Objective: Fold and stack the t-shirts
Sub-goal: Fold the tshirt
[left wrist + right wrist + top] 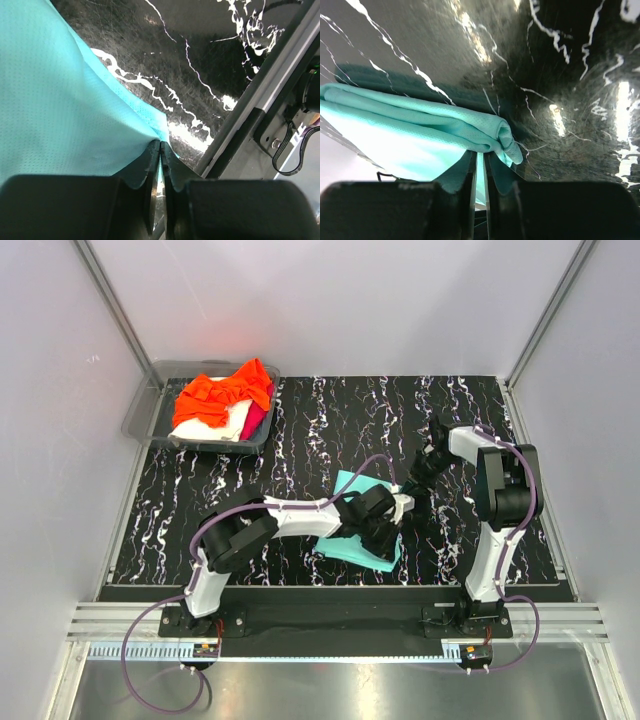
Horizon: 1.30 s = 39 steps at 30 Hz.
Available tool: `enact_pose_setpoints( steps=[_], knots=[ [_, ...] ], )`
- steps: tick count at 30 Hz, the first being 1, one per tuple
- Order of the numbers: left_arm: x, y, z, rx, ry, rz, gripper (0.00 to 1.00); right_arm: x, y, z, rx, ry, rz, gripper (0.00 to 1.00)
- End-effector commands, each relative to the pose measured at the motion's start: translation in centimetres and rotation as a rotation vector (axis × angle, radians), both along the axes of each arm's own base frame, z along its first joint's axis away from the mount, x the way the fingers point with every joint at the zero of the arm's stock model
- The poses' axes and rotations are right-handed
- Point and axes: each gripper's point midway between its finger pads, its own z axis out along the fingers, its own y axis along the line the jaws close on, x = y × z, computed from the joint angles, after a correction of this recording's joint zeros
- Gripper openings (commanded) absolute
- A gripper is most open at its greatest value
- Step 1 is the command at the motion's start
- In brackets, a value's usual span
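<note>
The grey tray (148,426) in the far left corner holds the orange shirt (220,395), cream-white shirt (232,426) and magenta shirt (257,420). The teal shirt (350,546) lies front-centre on the table (330,420), near its front edge, its cloth pinched by the left gripper (161,150) and right gripper (481,159); open tabletop stretches beyond it

Bright light falls from overhead in the top view, and the pale walls (330,300) far behind the thin turquoise cloth t-shirt (350,550) wash out almost white. The glossy black, white-veined tabletop (300,420) carries soft shadows just beside the t-shirt. In the left wrist view the t-shirt (60,100) is sharp, its weave visible. The tabletop (200,60) beyond it throws blown-out glare, and the black left end effector (160,150) below it is dim and soft. In the right wrist view the t-shirt (420,135) overexposes along its lower fold. Right of it, glare streaks the tabletop (560,75), and the right end effector (480,162) is dark and blurred.
</note>
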Motion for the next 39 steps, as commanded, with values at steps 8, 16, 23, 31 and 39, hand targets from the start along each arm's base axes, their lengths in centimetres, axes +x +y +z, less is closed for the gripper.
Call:
enact_pose_setpoints(
  steps=[8,16,23,31,39],
  knots=[
    [-2.1,3.6,-5.7,0.106,0.063,0.063,0.12,4.7,-1.4,-1.0,-0.091,-0.062,-0.04,0.16],
    [-2.0,2.6,-2.1,0.081,0.022,0.013,0.2,5.5,-1.4,1.0,-0.088,-0.105,0.001,0.2],
    [0.9,0.5,9.4,-0.035,-0.123,-0.026,0.4,6.2,-2.5,8.8,-0.149,-0.24,0.019,0.46],
    [7.9,6.4,16.1,-0.168,-0.128,0.127,0.4,1.0,-2.2,13.6,-0.108,-0.284,0.024,0.65],
    [14.4,8.2,14.8,-0.396,0.01,0.135,0.27,-5.7,7.5,12.1,0.425,-0.245,0.09,0.42]
  ],
)
